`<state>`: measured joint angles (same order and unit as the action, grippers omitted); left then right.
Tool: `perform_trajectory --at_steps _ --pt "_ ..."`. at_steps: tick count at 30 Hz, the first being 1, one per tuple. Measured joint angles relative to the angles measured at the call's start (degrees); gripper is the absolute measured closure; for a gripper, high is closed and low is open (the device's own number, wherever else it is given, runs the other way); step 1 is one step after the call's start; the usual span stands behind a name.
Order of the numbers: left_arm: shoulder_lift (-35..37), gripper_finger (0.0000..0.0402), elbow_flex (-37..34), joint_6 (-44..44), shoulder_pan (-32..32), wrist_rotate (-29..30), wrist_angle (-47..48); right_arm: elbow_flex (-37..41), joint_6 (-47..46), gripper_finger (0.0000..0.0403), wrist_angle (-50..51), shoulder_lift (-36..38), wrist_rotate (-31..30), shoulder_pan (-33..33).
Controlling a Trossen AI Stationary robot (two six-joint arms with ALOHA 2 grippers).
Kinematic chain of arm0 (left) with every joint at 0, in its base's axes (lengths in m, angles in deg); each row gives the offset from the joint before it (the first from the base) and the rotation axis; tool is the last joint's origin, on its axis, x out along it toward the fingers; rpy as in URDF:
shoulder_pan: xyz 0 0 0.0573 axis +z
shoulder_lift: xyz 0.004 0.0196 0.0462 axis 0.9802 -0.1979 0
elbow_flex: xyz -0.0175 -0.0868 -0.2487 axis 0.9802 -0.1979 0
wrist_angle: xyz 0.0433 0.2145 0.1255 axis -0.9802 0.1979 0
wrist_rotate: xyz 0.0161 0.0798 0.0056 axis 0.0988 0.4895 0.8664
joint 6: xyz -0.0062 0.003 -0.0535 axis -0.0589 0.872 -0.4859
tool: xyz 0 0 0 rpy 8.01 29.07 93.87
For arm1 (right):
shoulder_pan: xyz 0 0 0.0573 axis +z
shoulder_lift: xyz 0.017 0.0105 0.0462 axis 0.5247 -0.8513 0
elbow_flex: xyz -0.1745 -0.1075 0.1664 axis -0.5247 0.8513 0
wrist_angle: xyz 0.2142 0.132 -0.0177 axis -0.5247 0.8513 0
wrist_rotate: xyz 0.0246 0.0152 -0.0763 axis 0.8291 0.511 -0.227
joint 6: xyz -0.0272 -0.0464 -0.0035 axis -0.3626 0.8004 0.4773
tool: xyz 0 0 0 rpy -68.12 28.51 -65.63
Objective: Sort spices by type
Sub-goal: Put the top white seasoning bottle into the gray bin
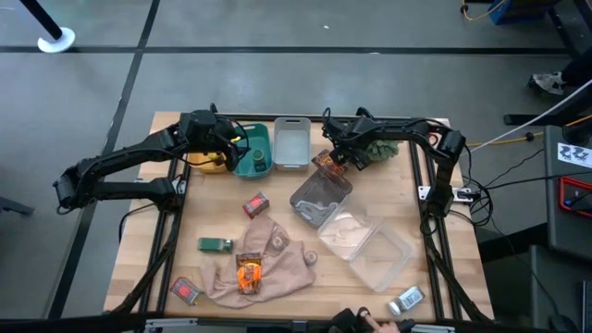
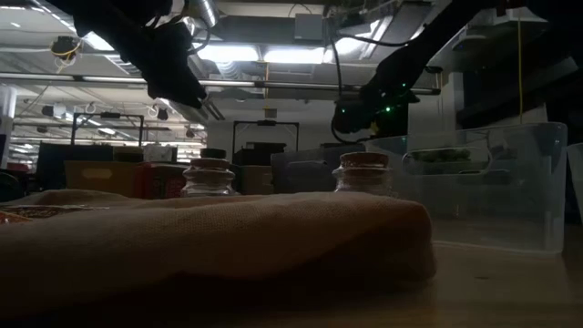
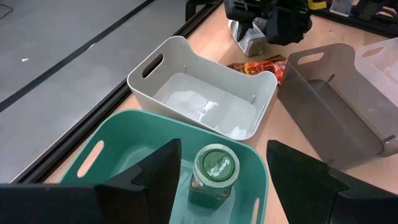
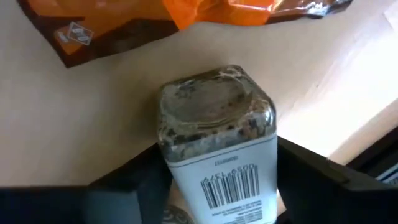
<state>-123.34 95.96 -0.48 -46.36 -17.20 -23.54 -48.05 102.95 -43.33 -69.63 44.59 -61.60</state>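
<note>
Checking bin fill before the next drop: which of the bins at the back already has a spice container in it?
The teal bin, directly under the left gripper, whose fingers are open. A green-lidded jar stands upright inside. The white bin beside it holds nothing.

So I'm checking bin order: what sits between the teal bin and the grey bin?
In the high view, the white bin sits between the teal bin and the grey bin; an orange-brown sachet lies by the grey one.

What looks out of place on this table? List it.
The beige cloth lies rumpled at the front, with an orange-brown sachet on top of it. A clear jar with a barcode label lies on its side near the front right edge, apart from the bins.
</note>
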Motion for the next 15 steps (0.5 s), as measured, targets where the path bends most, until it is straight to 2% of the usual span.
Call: perform_trajectory --at_steps 3,9,15 --pt "0.0 0.018 0.0 0.0 -0.01 0.02 -0.02 -0.07 -1.31 0.0197 -0.31 0.06 -0.7 0.0" --pt "0.0 0.018 0.0 -0.24 0.0 0.02 -0.29 -0.86 -4.75 0.0197 0.72 0.04 -1.76 0.02" --pt "0.0 0.018 0.0 -0.24 0.0 0.02 -1.11 -7.16 -9.09 0.0197 5.37 0.04 -0.8 0.41"
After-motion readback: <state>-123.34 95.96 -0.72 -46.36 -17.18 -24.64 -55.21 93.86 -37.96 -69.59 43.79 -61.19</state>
